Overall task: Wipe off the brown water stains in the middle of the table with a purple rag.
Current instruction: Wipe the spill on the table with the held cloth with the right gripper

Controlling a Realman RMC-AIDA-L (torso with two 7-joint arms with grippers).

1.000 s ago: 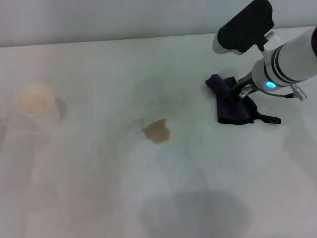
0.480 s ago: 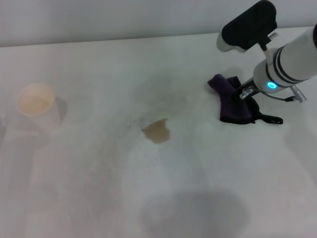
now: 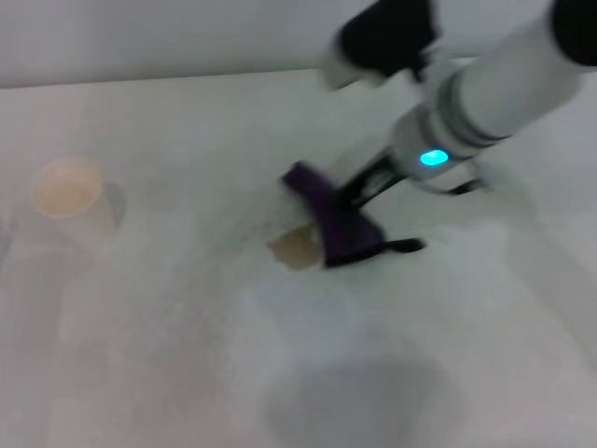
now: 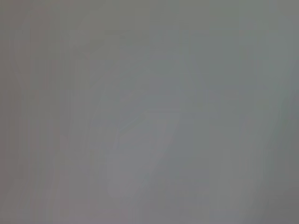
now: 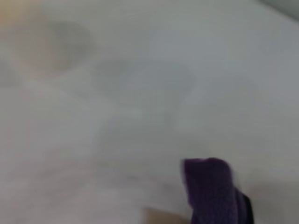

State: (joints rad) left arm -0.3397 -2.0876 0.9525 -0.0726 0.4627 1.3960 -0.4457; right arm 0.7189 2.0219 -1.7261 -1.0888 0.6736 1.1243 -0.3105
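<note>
The purple rag (image 3: 331,217) hangs from my right gripper (image 3: 359,201), which is shut on it near the middle of the white table (image 3: 187,355). The rag's lower edge touches the right side of the brown water stain (image 3: 294,249) and covers part of it. Its black loop tab (image 3: 403,246) trails to the right. The rag also shows in the right wrist view (image 5: 212,189), with a bit of the tan stain (image 5: 159,217) beside it. My left gripper is out of view; the left wrist view shows only plain grey.
A white paper cup (image 3: 67,191) stands at the left of the table. A large grey shadow patch (image 3: 359,401) lies near the front edge. The table's far edge meets a pale wall (image 3: 187,37).
My right arm has swung left across the table, carrying the rag from the right side to the stain. The cup has not moved.
</note>
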